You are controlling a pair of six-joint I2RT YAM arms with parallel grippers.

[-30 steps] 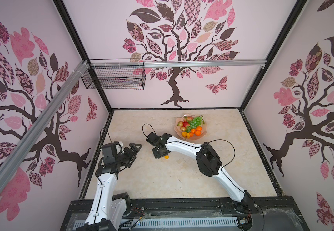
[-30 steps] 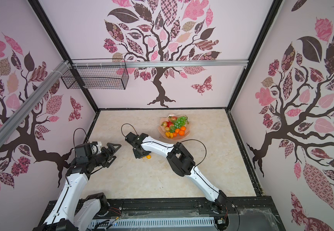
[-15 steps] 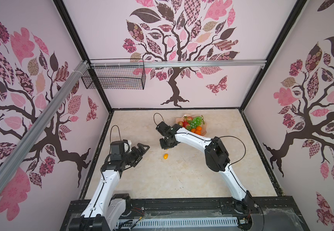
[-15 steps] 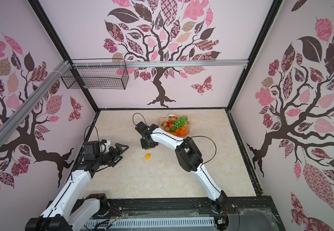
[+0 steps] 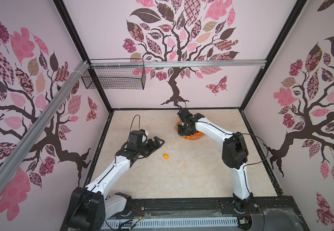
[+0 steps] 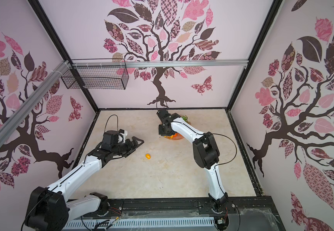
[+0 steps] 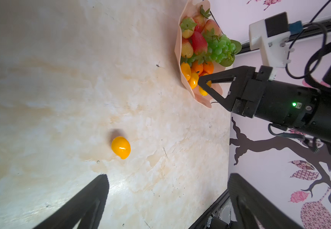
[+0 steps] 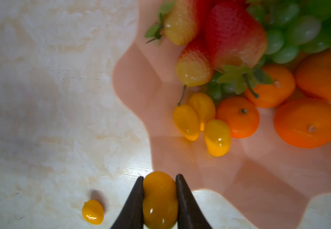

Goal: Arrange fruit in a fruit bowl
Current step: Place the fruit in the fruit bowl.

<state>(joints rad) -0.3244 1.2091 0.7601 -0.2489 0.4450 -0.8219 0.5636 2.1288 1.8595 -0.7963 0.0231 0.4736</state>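
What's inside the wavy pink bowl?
Red strawberries, a green grape bunch, orange tangerines and little yellow tomatoes sit in the fruit bowl. Anything under the pile is hidden. In both top views the right arm covers most of the bowl.

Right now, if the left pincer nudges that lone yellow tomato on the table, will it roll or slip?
Probably rolls: the loose tomato is a smooth oval lying free on the flat table. Likely slippery, given its glossy highlight. Probably light and pinchable: the right pincer holds a matching tomato.
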